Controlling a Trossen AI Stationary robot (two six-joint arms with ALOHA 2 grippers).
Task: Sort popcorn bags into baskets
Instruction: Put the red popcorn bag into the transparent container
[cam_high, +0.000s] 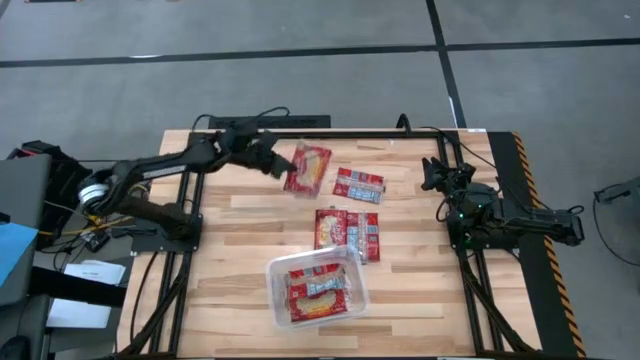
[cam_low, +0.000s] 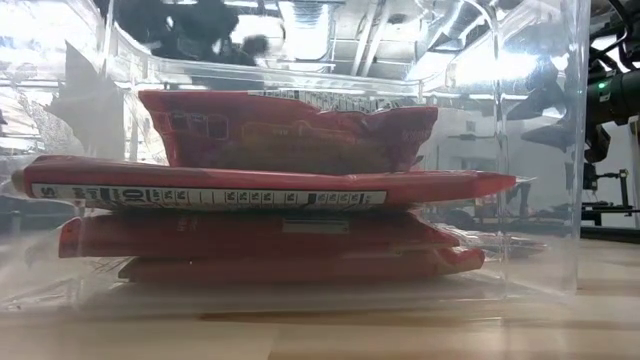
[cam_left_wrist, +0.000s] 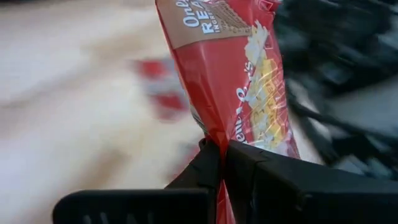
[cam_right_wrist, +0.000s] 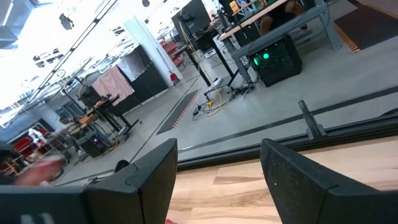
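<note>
My left gripper (cam_high: 281, 165) is over the far middle of the table, shut on a red popcorn bag (cam_high: 308, 170) with a yellow popcorn picture, also seen in the left wrist view (cam_left_wrist: 239, 81). Three more red packets lie flat on the table: one (cam_high: 358, 185) right of the held bag, two (cam_high: 347, 232) near the centre. The clear plastic bin (cam_high: 317, 289) stands near the near edge with several red packets stacked inside (cam_low: 280, 200). My right gripper (cam_high: 432, 173) is open at the table's right side, away from the packets. My left gripper pinches the popcorn bag by a thin edge (cam_left_wrist: 217, 140) between its two fingers (cam_left_wrist: 249, 165). The fingers come from the table's left side. The bag stands out beyond the fingertips and looks lifted off the table.
Black frame rails run along the table's left, far and right sides (cam_high: 460, 190). A striped hazard strip (cam_high: 535, 200) marks the right edge. Bare wood lies left of the bin (cam_high: 220, 270) and right of it.
</note>
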